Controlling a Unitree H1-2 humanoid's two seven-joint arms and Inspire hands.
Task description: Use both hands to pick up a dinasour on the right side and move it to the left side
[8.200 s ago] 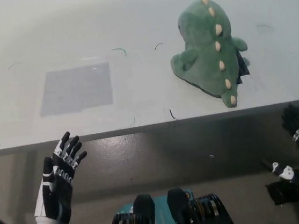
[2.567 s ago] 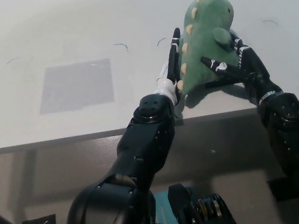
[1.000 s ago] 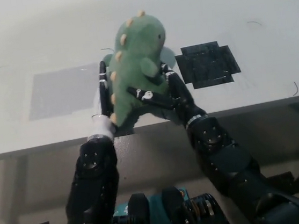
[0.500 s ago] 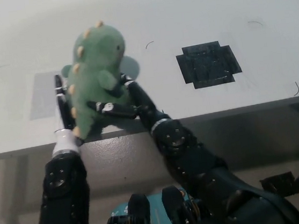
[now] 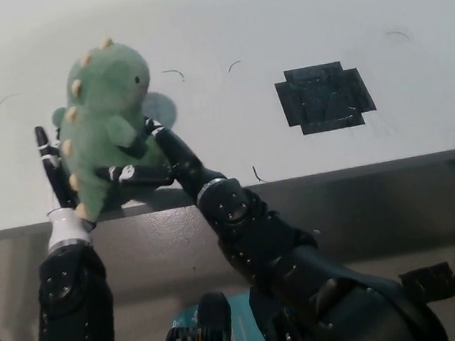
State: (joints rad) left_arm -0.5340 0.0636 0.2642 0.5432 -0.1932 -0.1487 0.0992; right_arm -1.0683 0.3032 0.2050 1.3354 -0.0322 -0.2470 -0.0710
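A green plush dinosaur [image 5: 104, 110] with cream back spikes is held upright between both hands over the table's left front part. My left hand [image 5: 51, 170] presses flat against its spiked back. On the toy's belly side my black right hand [image 5: 154, 158] presses from the right, thumb reaching across it. The toy hides most of both palms. Whether the toy's base touches the table [image 5: 276, 17] cannot be told.
A black taped patch [image 5: 324, 97] lies on the white table at the right. Thin dark curved marks dot the tabletop. The table's front edge [image 5: 334, 171] runs across the middle, with a dim floor below.
Both hands have carried the dinosaur further left along the table's front edge. It now covers the grey patch seen earlier at the left.
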